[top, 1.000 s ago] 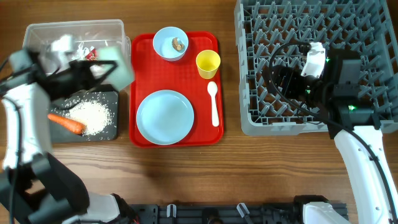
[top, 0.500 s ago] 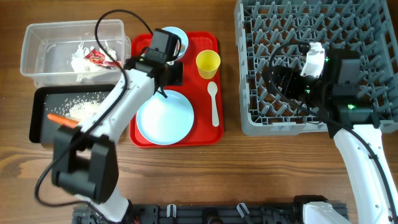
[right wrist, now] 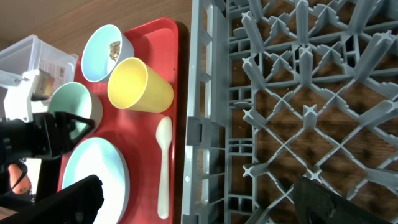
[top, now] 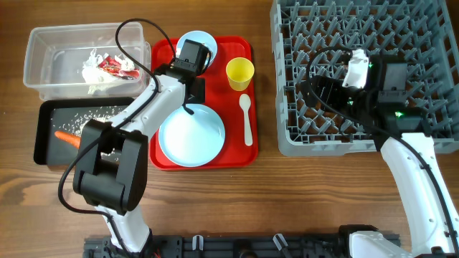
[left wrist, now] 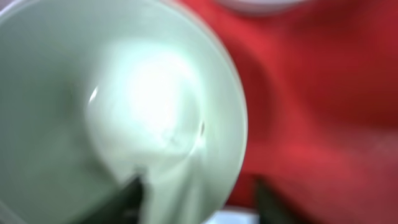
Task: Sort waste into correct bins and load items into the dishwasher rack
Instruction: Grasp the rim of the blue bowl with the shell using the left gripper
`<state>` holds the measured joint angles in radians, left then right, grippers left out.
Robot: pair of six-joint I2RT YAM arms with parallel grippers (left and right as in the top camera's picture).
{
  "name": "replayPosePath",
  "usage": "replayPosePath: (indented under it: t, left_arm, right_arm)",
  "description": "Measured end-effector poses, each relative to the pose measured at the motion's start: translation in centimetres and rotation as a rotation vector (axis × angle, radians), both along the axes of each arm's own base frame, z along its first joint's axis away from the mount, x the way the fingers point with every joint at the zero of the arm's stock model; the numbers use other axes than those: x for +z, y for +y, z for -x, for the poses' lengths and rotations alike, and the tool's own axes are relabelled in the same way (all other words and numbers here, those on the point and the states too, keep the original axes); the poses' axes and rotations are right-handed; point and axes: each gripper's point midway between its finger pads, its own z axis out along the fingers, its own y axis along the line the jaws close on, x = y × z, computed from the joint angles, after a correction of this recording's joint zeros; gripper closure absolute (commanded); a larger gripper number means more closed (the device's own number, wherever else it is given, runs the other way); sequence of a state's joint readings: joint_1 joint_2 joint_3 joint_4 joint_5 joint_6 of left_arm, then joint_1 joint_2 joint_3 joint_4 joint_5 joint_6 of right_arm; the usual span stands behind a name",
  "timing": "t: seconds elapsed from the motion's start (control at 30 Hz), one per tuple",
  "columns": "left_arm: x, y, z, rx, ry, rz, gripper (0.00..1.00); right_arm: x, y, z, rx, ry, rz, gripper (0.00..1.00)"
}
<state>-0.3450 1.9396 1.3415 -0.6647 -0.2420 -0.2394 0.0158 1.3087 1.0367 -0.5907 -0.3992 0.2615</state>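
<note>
Green bowl [left wrist: 124,99]: rigid, light, slick; I'd pinch its rim.
Left gripper [left wrist: 199,196]: parted, straddling that rim.
Right gripper [right wrist: 202,199]: wide, empty, over rack [right wrist: 298,93].

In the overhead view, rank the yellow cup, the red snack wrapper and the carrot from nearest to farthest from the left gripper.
1. yellow cup, on the red tray, right of the left gripper.
2. red snack wrapper, in the clear tub, upper left.
3. carrot, in the black tray, lower left.

Flat red serving tray [top: 240,154], resting on brown wooden table [top: 215,204]
</note>
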Motion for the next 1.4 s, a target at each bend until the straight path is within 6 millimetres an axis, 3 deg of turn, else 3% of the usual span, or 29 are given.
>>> replayPosePath:
  t: [0.1, 0.17, 0.2, 0.27, 0.37, 0.47, 0.53, 0.77, 0.97, 1.1, 1.13, 1.2, 1.4]
  left_arm:
    - [0.2, 0.4, 1.0, -0.001, 0.051, -0.019, 0.2]
    - [1.7, 0.1, 0.3, -0.02, 0.04, -0.021, 0.2]
    - [2.6, -0.2, -0.5, -0.031, 0.015, -0.016, 0.2]
    - [7.0, -1.6, -4.4, -0.092, -0.13, 0.009, 0.21]
    - [10.5, -3.0, -7.6, -0.172, -0.284, 0.029, 0.21]
    - [11.5, -4.4, -9.2, -0.301, -0.35, 0.032, 0.23]
    - [10.8, -4.9, -10.0, -0.352, -0.36, 0.026, 0.25]
    - [2.4, -5.7, -9.9, -0.49, -0.197, -0.008, 0.43]
    - [1.7, -5.9, -9.8, -0.517, -0.184, -0.01, 0.63]
    - [-0.5, -5.8, -9.5, -0.52, -0.138, -0.014, 0.66]
    - [-1.2, -5.7, -9.3, -0.521, -0.122, -0.015, 0.79]
    - [-1.5, -5.7, -9.3, -0.517, -0.118, -0.014, 0.88]
    - [-1.3, -5.8, -9.6, -0.522, -0.133, -0.016, 0.96]
  right_arm:
    - [0.0, 0.0, 0.0, 0.0, -0.001, 0.0, 0.0]
    - [0.0, 0.0, 0.0, 0.0, -0.001, 0.0, 0.0]
    - [0.0, 0.0, 0.0, 0.0, -0.002, 0.0, 0.0]
    - [0.1, 0.0, -0.1, 0.0, -0.003, 0.0, 0.0]
    - [0.1, 0.0, -0.1, 0.0, -0.003, 0.0, 0.0]
    - [0.0, 0.0, 0.0, 0.0, -0.002, 0.0, 0.0]
    - [0.0, 0.0, 0.0, 0.0, 0.001, 0.0, 0.0]
    - [-0.1, 0.0, 0.1, 0.0, 0.008, 0.0, 0.0]
    - [-0.1, 0.0, 0.1, 0.0, 0.008, 0.0, 0.0]
    - [-0.1, 0.0, 0.1, 0.0, 0.008, 0.0, 0.0]
    - [-0.1, 0.0, 0.1, 0.0, 0.008, 0.0, 0.0]
    - [-0.1, 0.0, 0.1, 0.0, 0.008, 0.0, 0.0]
    - [-0.1, 0.0, 0.1, 0.0, 0.008, 0.001, 0.0]
